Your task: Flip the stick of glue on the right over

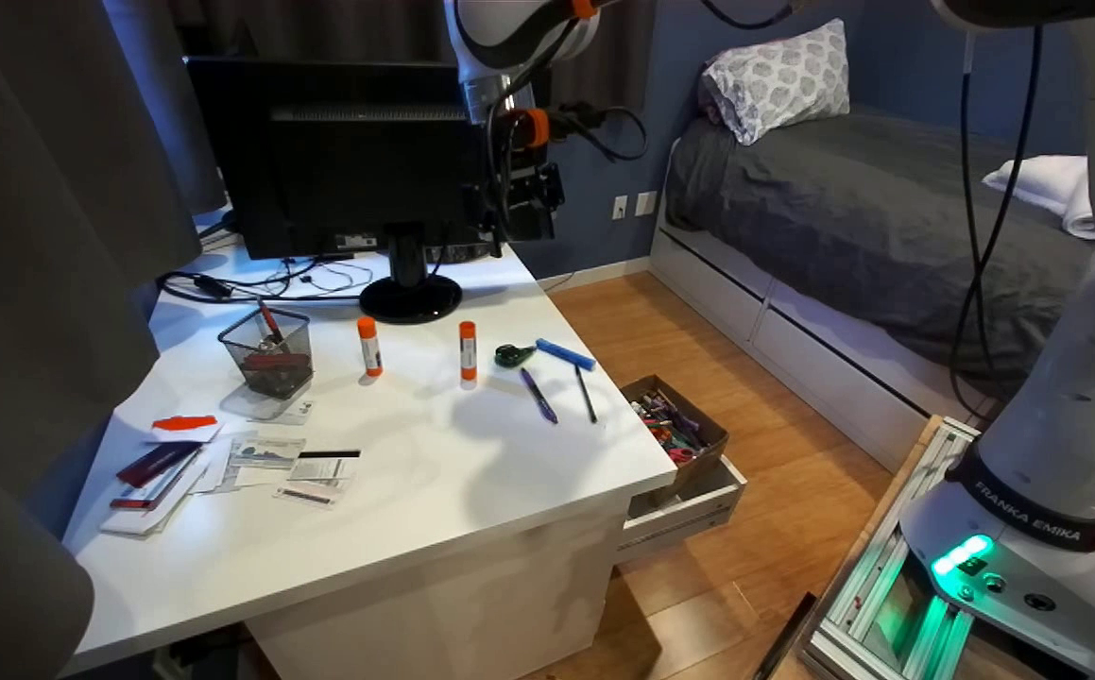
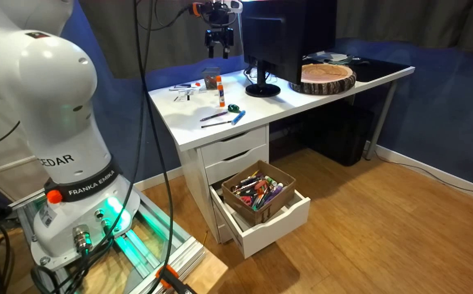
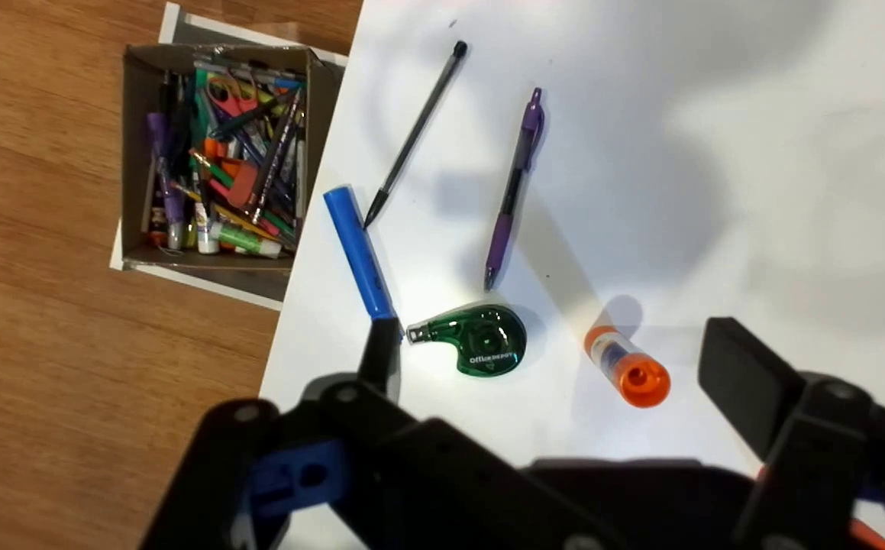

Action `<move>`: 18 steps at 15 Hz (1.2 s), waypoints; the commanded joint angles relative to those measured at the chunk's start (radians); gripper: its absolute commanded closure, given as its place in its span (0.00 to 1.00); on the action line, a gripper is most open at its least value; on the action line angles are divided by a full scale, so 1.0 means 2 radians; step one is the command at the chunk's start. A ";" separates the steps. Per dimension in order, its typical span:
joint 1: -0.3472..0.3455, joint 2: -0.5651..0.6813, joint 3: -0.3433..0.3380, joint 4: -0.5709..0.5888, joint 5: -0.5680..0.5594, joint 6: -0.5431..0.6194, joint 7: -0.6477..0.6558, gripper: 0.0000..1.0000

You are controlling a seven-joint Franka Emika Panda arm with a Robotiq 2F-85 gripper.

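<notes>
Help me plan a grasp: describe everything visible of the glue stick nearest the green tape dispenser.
The glue stick is a plastic-looking cylinder, orange at both ends, with white and blue labelling between. It stands upright, touching only the white desk, near the green tape dispenser. In the wrist view, its upper end looks recessed around a central hub.

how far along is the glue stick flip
Done: no flip confirmed; the right glue stick stands upright, but which end is up is unclear.
In hand: nothing; the open pincer hangs above the desk.
Left: if unflipped, likely gripping, turning and setting it down.
</notes>
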 commanded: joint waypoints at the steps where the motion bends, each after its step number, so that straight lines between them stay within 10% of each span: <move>1: 0.010 0.042 -0.005 -0.002 -0.012 0.072 0.025 0.00; 14: 0.057 0.109 -0.043 -0.003 -0.030 0.266 0.126 0.99; 18: 0.055 0.112 -0.037 0.002 -0.025 0.250 0.118 1.00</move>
